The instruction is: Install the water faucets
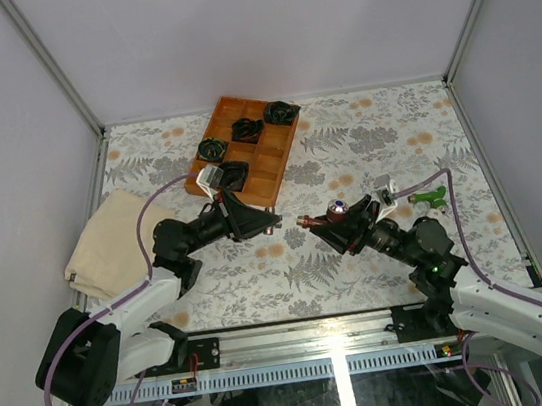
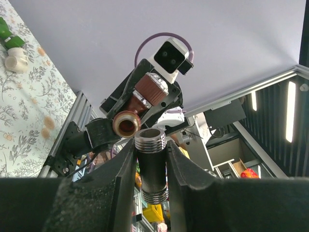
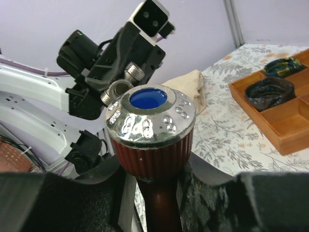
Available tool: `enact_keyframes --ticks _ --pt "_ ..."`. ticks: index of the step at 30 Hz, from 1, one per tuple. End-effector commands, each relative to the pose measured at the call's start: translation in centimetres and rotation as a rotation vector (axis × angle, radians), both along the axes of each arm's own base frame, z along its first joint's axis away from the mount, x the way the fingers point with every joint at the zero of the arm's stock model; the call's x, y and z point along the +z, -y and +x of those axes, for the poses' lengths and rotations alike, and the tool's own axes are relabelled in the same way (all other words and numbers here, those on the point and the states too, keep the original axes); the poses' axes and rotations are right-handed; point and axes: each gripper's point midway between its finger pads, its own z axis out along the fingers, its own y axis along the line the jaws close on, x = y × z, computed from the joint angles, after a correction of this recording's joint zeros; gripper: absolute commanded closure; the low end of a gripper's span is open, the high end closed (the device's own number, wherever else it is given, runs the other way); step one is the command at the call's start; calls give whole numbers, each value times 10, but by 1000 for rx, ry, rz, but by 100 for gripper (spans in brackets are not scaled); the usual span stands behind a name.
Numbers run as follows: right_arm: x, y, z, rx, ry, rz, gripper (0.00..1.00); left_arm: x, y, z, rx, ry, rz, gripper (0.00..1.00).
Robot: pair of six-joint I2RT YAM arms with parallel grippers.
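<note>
Both your arms reach high toward the middle, tips facing, just apart. Your left claw (image 2: pixel 150 145) pinches a short dark pipe with silvery threaded ends (image 2: pixel 151 166). Your right claw (image 3: pixel 153 181) pinches the dark red-brown faucet (image 3: pixel 150 126), which lies lengthwise ahead of its fingers with the mouth toward the left claw and the silver-capped knob up. The bright green faucet (image 1: pixel 430 198) lies back beside the right wrist.
</note>
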Motion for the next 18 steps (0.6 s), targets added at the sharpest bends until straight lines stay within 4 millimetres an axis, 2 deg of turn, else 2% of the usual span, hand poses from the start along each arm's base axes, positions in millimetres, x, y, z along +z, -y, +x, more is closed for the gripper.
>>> enact_keyframes --ticks 1,8,18 --pt "69 2 -15 59 168 156 100 24 -2 -10 -41 98 -47 100" --pt "79 -5 -19 103 191 153 100 20 1 -6 -31 85 -12 100" --pt "74 -17 -17 115 195 102 100 22 6 -6 -47 77 -8 100"
